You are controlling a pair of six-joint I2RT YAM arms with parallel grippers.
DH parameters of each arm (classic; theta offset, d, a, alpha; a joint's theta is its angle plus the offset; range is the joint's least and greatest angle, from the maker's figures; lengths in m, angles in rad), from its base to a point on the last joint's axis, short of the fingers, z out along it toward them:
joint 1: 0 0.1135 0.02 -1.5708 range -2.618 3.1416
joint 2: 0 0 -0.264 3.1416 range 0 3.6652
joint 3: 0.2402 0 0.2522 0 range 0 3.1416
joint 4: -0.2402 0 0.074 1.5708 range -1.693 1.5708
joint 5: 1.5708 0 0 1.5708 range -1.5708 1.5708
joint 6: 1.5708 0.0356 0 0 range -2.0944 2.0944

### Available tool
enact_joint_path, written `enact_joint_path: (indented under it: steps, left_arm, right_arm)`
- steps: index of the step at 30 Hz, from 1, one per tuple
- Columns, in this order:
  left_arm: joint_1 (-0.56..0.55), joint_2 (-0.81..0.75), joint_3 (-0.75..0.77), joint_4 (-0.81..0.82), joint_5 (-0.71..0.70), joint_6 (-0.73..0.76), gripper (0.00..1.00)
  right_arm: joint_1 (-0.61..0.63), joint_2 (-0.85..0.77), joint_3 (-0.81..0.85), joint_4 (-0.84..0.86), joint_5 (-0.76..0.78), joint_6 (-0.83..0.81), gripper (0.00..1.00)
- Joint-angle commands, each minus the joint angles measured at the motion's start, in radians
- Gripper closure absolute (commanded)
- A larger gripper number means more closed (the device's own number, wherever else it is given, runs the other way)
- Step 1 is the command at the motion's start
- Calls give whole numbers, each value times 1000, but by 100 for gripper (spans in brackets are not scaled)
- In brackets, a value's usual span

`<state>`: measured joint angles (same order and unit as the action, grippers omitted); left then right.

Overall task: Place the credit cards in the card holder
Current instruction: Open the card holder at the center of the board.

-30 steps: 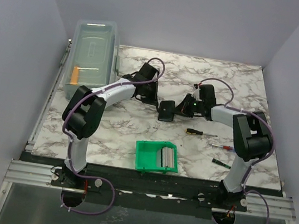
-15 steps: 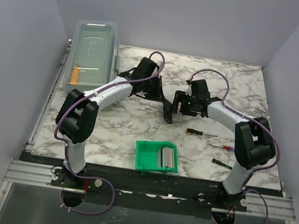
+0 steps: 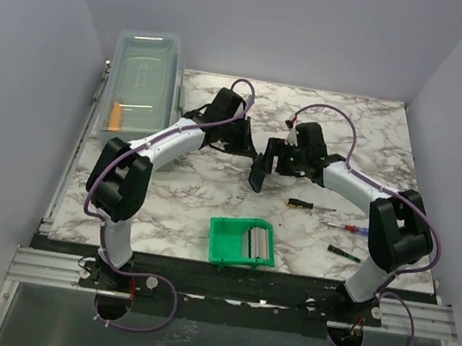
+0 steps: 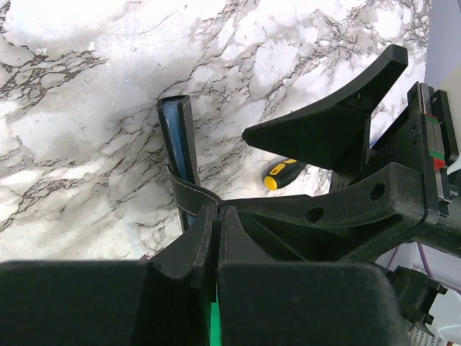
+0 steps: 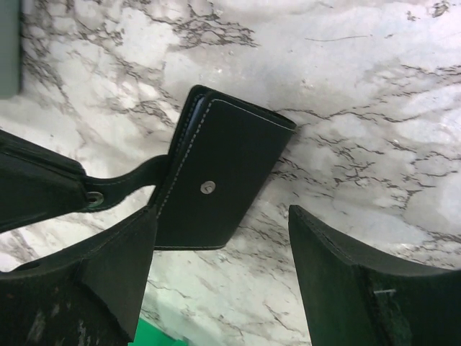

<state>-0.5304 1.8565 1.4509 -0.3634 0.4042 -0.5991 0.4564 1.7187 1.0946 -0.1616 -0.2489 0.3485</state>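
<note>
The black card holder (image 3: 257, 174) stands on edge above the marble table, mid-centre. My left gripper (image 3: 247, 151) is shut on its strap. In the left wrist view the holder (image 4: 176, 137) shows edge-on with a blue inner face, and my left gripper (image 4: 217, 210) pinches the stitched strap. In the right wrist view the holder (image 5: 216, 173) shows its black back with a metal snap. My right gripper (image 5: 223, 216) is open just short of it, holding nothing. Grey credit cards (image 3: 259, 243) lie in the green bin (image 3: 228, 240).
A clear lidded box (image 3: 144, 82) stands at the back left. Three screwdrivers lie right of centre: a yellow-handled one (image 3: 309, 206), a red one (image 3: 346, 228) and a dark one (image 3: 343, 252). The green bin sits near the front edge between the arms.
My right gripper has opened and let go of the card holder. The left arm has risen, lifting the holder by its strap.
</note>
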Motion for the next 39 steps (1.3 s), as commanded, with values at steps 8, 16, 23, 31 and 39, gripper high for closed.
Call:
enact_joint_path:
  steps: [8,16,23,31,39]
  left_arm:
    - [3,-31,13,-10,28,5,100]
    - [3,-46,9,-13,31,7,100]
    - [3,-61,6,-21,23,14,100]
    - [15,-68,-2,-46,-7,35,100]
    - [24,-52,0,-116,-57,80,100]
  right_arm:
    - [2,-10,-20,69,-82,84,26]
    - [2,23,-12,58,-73,88,29]
    - [2,43,-7,29,-32,104,43]
    - [1,1,-42,31,13,134,58]
    - [-1,22,-49,41,40,125,72]
